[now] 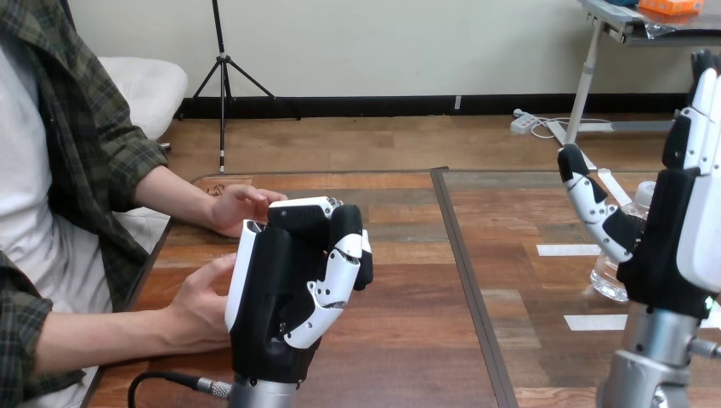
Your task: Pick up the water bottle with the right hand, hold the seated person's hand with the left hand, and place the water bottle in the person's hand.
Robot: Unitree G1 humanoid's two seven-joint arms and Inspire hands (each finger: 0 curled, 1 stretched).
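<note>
Head view puts the task near its start: the clear plastic water bottle [605, 276] stands unlifted on the brown wooden table [408, 340] at right, beside the black-and-white right hand [680, 229], whose fingers are straight and thumb spread. At lower centre the left hand [281, 297] curls on nothing visible; the person's hand [197, 306] lies beside it, perhaps touching, unheld
</note>
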